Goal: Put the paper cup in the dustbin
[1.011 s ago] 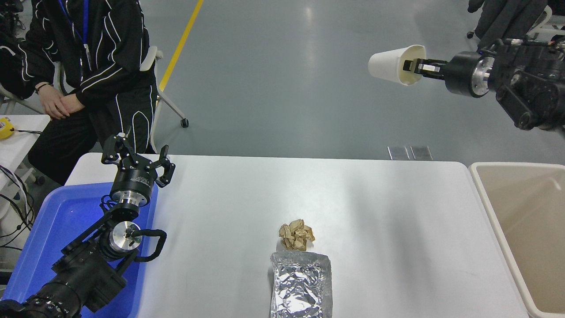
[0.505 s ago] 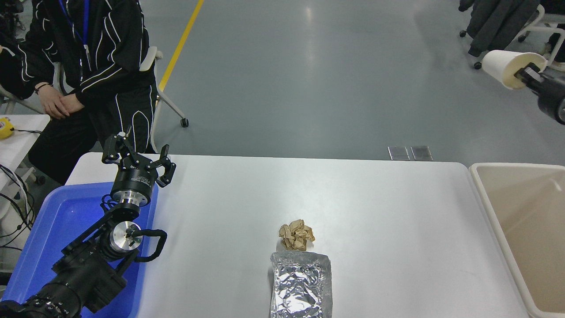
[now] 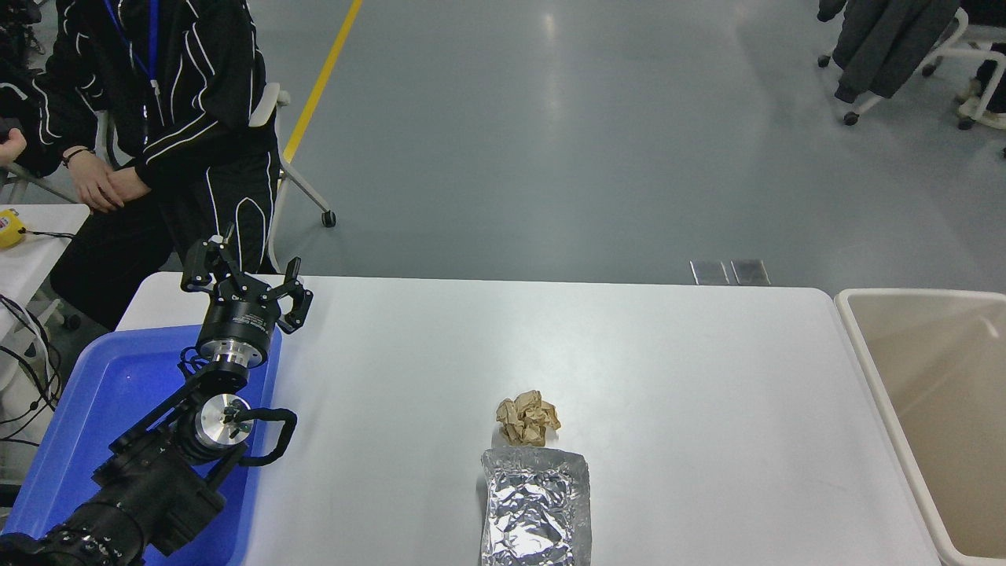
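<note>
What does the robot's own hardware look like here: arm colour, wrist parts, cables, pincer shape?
Only the left arm shows: matte black links, a silver metal disc at the joint, a black cable looping beside it, a black cylindrical wrist with a silver ring, and a black multi-fingered left pincer.

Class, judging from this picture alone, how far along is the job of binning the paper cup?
Done: nothing visibly; the dustbin shows no cup in its visible part. In hand: unknown, since cup and right arm are out of view. The left gripper sits parked, open. Left: confirming the cup lands in the bin.

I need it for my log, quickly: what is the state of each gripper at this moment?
Left gripper: open, holding nothing, parked over the blue tray.
Right gripper: out of the picture, so its state cannot be told.
</note>
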{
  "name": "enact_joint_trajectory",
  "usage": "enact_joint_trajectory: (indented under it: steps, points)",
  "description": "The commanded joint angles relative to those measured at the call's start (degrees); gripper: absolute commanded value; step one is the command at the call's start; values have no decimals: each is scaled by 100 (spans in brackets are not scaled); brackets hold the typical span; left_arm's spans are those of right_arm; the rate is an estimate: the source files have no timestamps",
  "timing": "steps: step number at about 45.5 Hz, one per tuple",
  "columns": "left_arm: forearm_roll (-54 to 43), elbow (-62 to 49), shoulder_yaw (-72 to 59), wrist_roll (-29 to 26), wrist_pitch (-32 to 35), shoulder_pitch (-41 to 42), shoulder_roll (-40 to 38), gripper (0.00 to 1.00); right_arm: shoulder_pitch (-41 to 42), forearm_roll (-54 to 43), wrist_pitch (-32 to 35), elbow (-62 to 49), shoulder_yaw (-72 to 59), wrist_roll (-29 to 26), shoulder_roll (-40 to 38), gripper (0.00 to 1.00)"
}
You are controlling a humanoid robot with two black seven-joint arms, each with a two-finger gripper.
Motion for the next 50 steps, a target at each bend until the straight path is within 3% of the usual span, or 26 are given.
enact_joint_trajectory:
  steps: [1, 17, 30, 32, 36, 39, 44, 50]
  points:
    - [0, 0, -1, -4, 0, 0, 0, 100, -845, 28, -94, 3, 408, -25, 30, 0]
    - [0, 0, -1, -4, 0, 0, 0, 100, -1409, 89, -217, 12, 461, -16, 751, 0]
    - [0, 0, -1, -4, 0, 0, 0, 100, -1488, 98, -296, 29, 461, -25, 909, 0]
    - [0, 0, -1, -4, 0, 0, 0, 100, -1488, 98, -296, 29, 461, -25, 918, 10]
    - [0, 0, -1, -4, 0, 0, 0, 100, -1488, 98, -331, 38, 452, -25, 918, 55]
    - [0, 0, -1, -4, 0, 0, 0, 100, -1488, 98, -340, 38, 461, -25, 927, 79]
    - [0, 0, -1, -4, 0, 0, 0, 100, -1488, 98, -349, 38, 461, -25, 927, 96]
    - [0, 0, -1, -4, 0, 0, 0, 100, -1488, 98, -323, 47, 461, -25, 927, 98]
